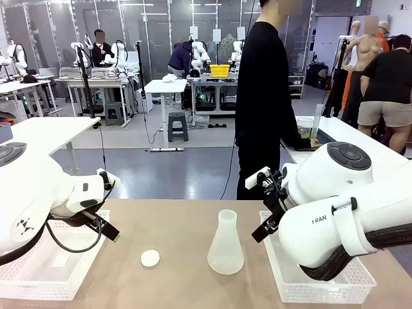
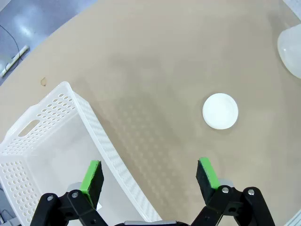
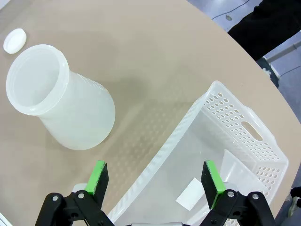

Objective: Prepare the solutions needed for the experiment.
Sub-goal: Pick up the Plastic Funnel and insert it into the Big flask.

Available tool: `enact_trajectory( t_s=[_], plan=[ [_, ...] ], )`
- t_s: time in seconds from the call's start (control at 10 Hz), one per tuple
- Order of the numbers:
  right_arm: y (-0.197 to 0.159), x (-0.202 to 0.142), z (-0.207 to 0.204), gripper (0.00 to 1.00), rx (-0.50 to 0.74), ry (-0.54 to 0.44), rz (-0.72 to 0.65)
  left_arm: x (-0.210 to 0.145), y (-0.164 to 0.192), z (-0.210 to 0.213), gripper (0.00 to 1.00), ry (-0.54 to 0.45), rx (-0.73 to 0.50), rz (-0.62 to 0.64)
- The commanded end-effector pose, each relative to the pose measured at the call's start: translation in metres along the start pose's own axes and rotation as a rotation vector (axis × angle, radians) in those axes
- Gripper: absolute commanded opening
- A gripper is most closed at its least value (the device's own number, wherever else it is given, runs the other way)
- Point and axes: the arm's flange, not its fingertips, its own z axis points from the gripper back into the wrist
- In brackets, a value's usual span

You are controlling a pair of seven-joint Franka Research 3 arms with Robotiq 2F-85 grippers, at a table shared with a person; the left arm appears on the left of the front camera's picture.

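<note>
Solutions: where's the actual liquid? In the front view all I get is a thin yellow-green layer (image 1: 304,134) in a clear beaker (image 1: 305,123) on the white table behind the person (image 1: 261,103). That's about 1 o'clock from the flask (image 1: 226,243) and well apart from both arms.

Reply: Same here. The flask stands upright on the counter (image 1: 180,225) at 6 o'clock and looks dry to me. The white cap (image 1: 150,258) lies loose at its 9 o'clock. There's a left basket (image 1: 45,283) at 8 o'clock and a right basket (image 1: 322,291) at 4. The left jaws and right jaws both hang wide apart, holding nothing.

OP: Left wrist view?

Reply: The green pads (image 2: 92,176) are spread wide at 6 o'clock, straddling the left basket's wall (image 2: 108,146). The cap (image 2: 220,111) is at 1 o'clock from them, and the flask (image 2: 291,47) peeks in at 2. I can't make out anything in the part of the basket that shows.

OP: And the right wrist?

Reply: Its pads (image 3: 99,176) are wide open too, over the right basket's near wall (image 3: 225,108). Inside it are a white slip (image 3: 192,194) and a clear piece I can't identify. The flask (image 3: 70,103) is at 10 o'clock with its mouth open and nothing visible inside. The cap (image 3: 14,40) is at 11.

OP: So what bites us?

Reply: My guesses:
- The flask looks light and sloped, so a squeeze could make it slip or tip.
- Either jaws could snag a basket rim when lifting out.
- The liquid has to cross from the person's side, so a sloppy handover or pour means a spill.
- The cap could get knocked off the counter.
</note>
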Motion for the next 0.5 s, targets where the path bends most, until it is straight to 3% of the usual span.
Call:
enact_trajectory(
  t_s=[0.0,0.4],
  plan=[
    [0.0000,0.0000,0.0000,1.00,0.000,0.000,-0.002,0.0000,0.0001,0.0000,1.00,0.000,0.000,0.000],
    [0.0000,0.0000,0.0000,1.00,0.000,0.000,-0.002,0.0000,0.0001,0.0000,1.00,0.000,0.000,0.000]
  ],
)
